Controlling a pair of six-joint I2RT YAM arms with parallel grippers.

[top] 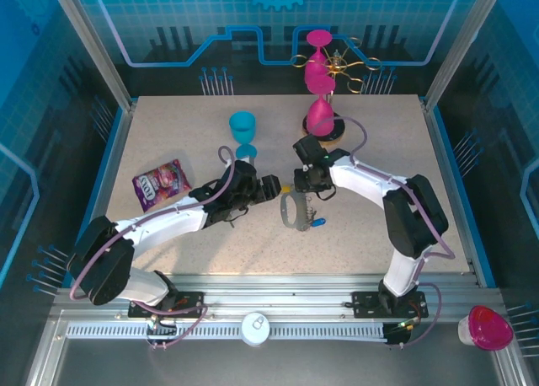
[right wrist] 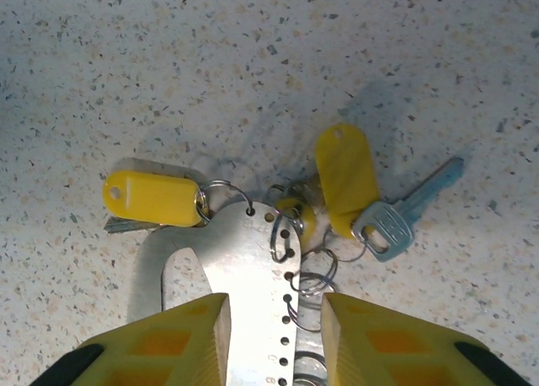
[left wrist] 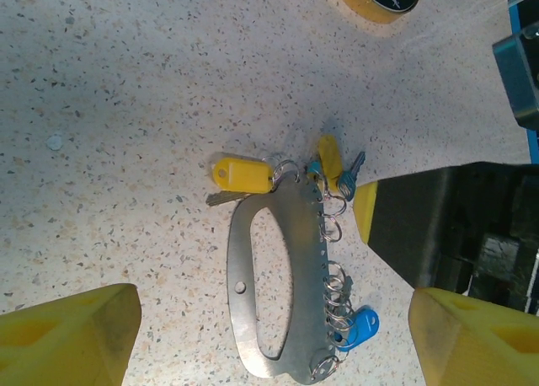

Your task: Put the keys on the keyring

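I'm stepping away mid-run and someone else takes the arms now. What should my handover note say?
Left gripper: open, empty, just left of the keyring.
Right gripper: fingers partly apart over the keyring's holed edge; I cannot tell whether they clamp it.
The keyring lies flat on the table, close to both grippers.
Done, apparently: the yellow-tagged key and the blue tag hang from its rings.
Left: the second yellow tag and the grey key lie beside the rings. Their attachment is unclear, so check them and thread them on if loose.
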